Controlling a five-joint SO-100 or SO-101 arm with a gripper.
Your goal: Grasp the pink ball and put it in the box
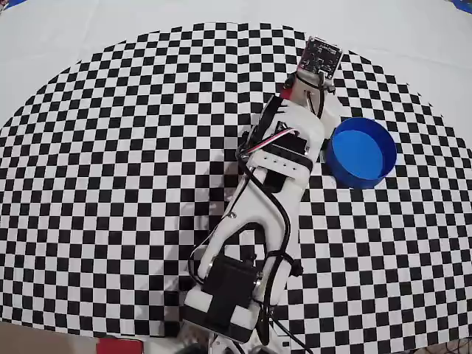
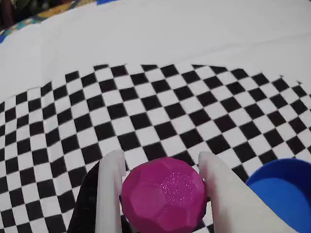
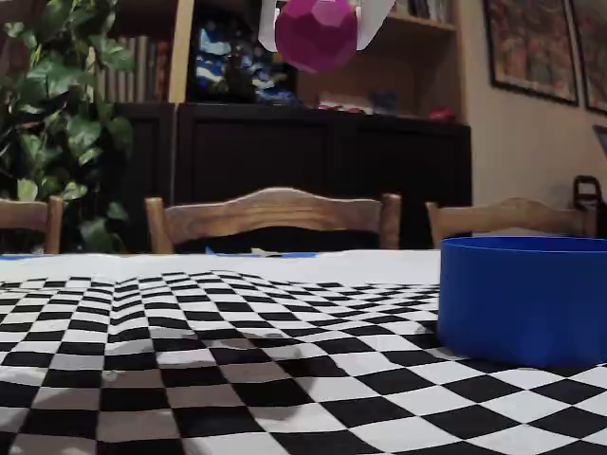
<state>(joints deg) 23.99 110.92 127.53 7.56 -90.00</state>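
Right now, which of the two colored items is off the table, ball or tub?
The pink ball: the gripper holds it between its fingers, high above the checkered cloth. The blue tub sits on the cloth.

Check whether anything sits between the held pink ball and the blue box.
Nothing visible does. The hand holds the pink ball lifted well above the checkered cloth. The box stands open to its right in the fixed view, and only bare cloth lies between them. The box looks empty in the overhead view.
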